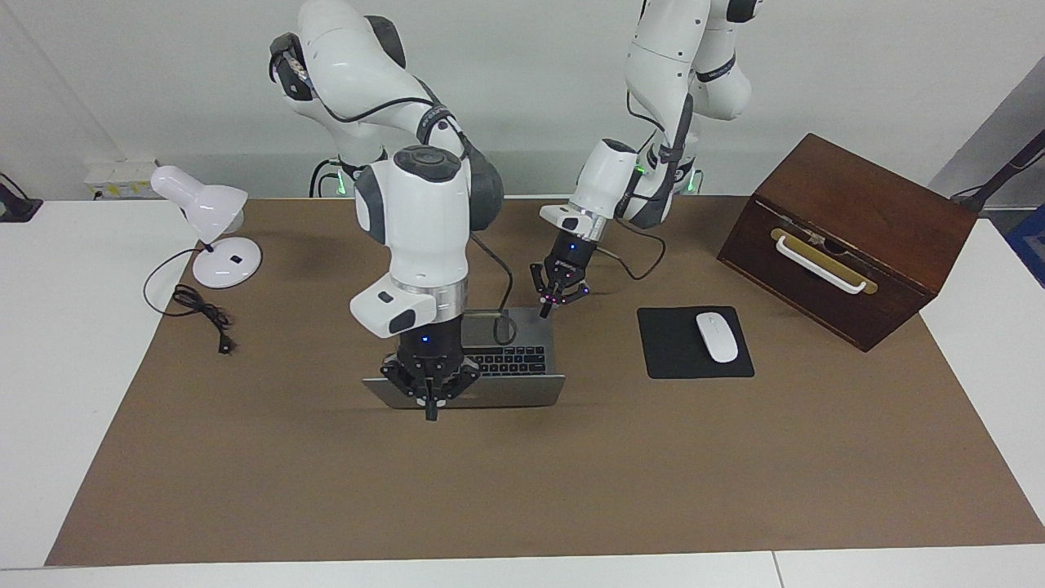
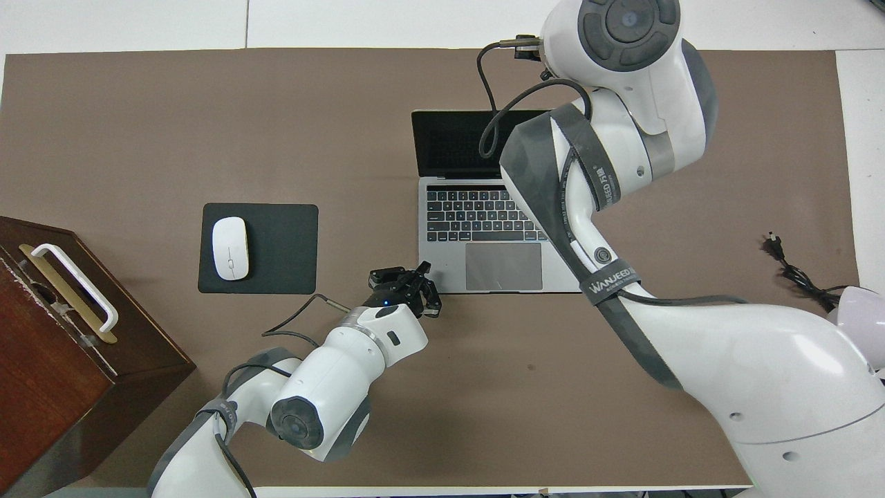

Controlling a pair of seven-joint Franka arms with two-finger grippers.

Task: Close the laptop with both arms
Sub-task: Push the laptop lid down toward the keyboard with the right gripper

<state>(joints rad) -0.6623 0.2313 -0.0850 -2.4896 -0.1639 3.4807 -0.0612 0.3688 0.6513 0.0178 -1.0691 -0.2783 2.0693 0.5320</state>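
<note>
Shown: right pincer (image 1: 430, 398), black and multi-fingered on its white jointed arm, hangs just outside the raised lid of the thin silver-grey metal laptop (image 1: 506, 384), at the lid's top edge and toward the right arm's end of it; whether a fingertip touches the lid cannot be told. Its fingers are closed together, pointing down, and they grip nothing. From this pincer the lid's long axis runs sideways toward the left arm's end of the desk, and the keyboard and trackpad lie past the lid, toward the robots. The coming move, by judgement, is a push on the lid toward the robots and down onto the keys.

Left pincer (image 2: 406, 283) hovers low at the corner of the laptop base beside the trackpad, on the left arm's end; its fingers are closed and empty. It seems placed to steady the base.

Nearby, a black mouse pad (image 1: 694, 342) bearing a white mouse (image 1: 717, 336) lies apart from the left pincer, with a dark wooden box (image 1: 849, 237) farther out still. Bare brown desk (image 1: 522, 490) lies below and outward of the right pincer, leaving room. The right arm's black cable (image 1: 500, 314) droops over the keyboard and could be caught under the lid.
</note>
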